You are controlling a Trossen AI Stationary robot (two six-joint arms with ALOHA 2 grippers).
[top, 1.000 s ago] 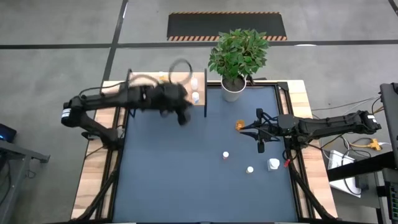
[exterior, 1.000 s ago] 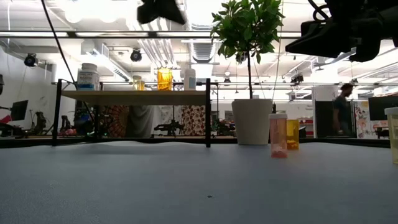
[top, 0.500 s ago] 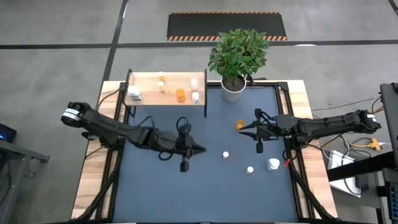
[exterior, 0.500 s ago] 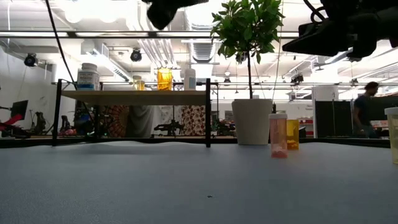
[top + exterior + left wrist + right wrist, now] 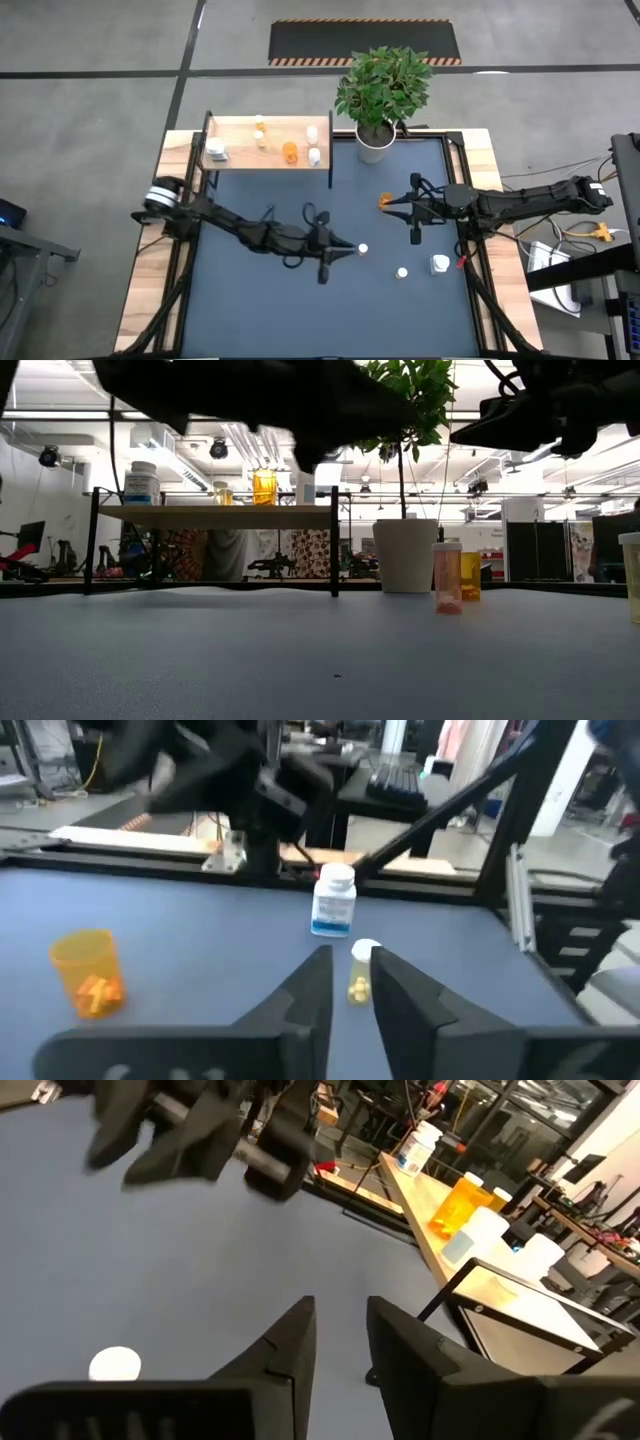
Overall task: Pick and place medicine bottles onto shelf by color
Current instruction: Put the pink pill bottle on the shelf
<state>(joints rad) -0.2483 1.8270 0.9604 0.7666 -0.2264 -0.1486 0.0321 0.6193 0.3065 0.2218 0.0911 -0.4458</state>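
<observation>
A: Since half a second ago the left gripper (image 5: 345, 250) has run further across the table, from mid-table to just short of a small white-capped bottle (image 5: 363, 249). Fingers parted, nothing between them; in its wrist view another small bottle (image 5: 361, 970) sits just beyond the tips.

B: Right gripper (image 5: 416, 232)?

A: Unmoved, hanging beside the orange bottle (image 5: 385, 202) near the plant pot (image 5: 374, 150). Fingers apart, empty.

B: Handling?

A: Judged light, rigid plastic, smooth-sided and easy to tip. Take it across the body below the cap, squarely.

B: Count, relative to the shelf (image 5: 235, 155)?

A: On the shelf, six: one large white bottle (image 5: 214, 151), two small white (image 5: 313, 133), one orange (image 5: 290, 152), two pale-capped amber (image 5: 260, 130). Off it, on the blue table, four: the target, the orange one, another small capped bottle (image 5: 402, 272), a larger white one (image 5: 440, 264).
</observation>
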